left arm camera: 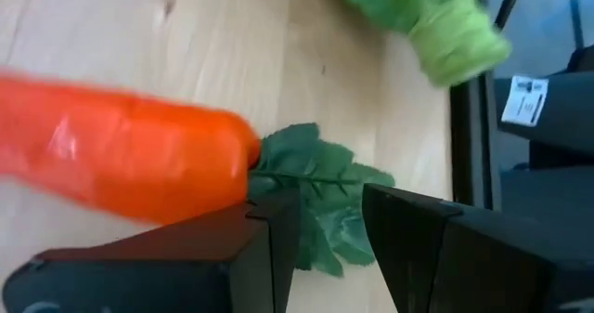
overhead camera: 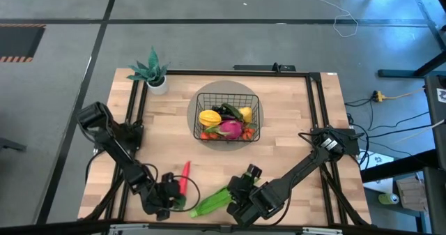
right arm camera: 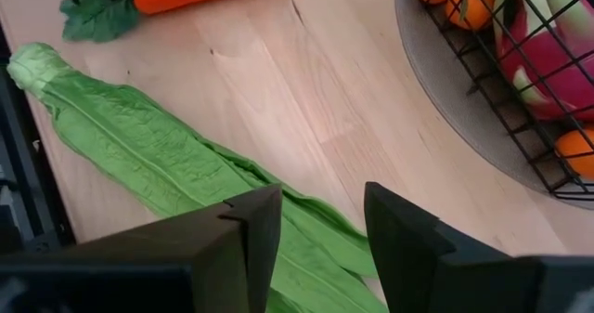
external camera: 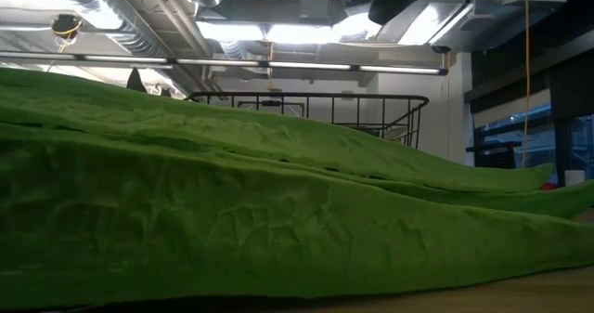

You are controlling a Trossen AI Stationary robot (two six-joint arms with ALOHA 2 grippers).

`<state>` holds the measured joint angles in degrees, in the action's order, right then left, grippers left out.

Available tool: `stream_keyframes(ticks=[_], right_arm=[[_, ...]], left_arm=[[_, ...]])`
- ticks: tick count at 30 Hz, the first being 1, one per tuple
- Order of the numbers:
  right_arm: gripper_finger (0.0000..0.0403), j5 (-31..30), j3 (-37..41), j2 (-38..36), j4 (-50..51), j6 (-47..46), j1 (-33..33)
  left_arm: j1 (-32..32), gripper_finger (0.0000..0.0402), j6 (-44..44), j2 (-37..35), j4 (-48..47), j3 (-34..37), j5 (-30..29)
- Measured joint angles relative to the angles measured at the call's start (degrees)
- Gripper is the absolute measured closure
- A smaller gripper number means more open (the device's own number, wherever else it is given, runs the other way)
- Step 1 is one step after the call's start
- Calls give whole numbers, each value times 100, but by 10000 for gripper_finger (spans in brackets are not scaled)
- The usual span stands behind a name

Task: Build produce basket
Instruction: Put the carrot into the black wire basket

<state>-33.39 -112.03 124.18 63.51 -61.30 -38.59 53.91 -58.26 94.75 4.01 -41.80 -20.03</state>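
The black wire basket (overhead camera: pixel 226 116) stands on a grey round mat mid-table and holds a pink dragon fruit (overhead camera: pixel 232 129), yellow fruit and orange tomatoes. An orange-red carrot-shaped vegetable (overhead camera: pixel 185 177) lies on the wood near the front edge, its green leafy top (left arm camera: pixel 316 188) between the open fingers of my left gripper (left arm camera: pixel 325 197) (overhead camera: pixel 173 193). The long green leafy bundle (overhead camera: pixel 212 202) (right arm camera: pixel 176 164) lies flat beside it and fills the low view (external camera: pixel 278 211). My right gripper (right arm camera: pixel 322 197) (overhead camera: pixel 235 196) is open and well above the bundle's leaf end. My left gripper has its fingers on either side of the carrot-shaped vegetable's leafy top (left arm camera: pixel 325 229), coming along the table. Whether they touch it, I cannot tell. My right gripper stands over the leafy bundle's broad end (right arm camera: pixel 316 239), and does not touch it.
A small white pot with a teal plant (overhead camera: pixel 153 73) stands at the far left corner. A black frame rail (overhead camera: pixel 310 109) runs along the table's sides. Bare wood (right arm camera: pixel 306 90) lies between the bundle and the mat (right arm camera: pixel 436 62). Cables lie on the floor to the right.
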Motion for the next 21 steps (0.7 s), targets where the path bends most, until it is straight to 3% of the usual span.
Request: stream_keyframes(ticks=[7,15,21], right_arm=[[258,-11,0,0,-212,9,0],[258,-64,0,0,-255,23,0],[258,-153,-1,0,-255,28,2]], left_arm=[[2,288,-744,-324,-1254,-2,299],[-201,288,-767,-957,-2562,-2,155],[-345,288,-448,-1488,-2634,-75,-83]])
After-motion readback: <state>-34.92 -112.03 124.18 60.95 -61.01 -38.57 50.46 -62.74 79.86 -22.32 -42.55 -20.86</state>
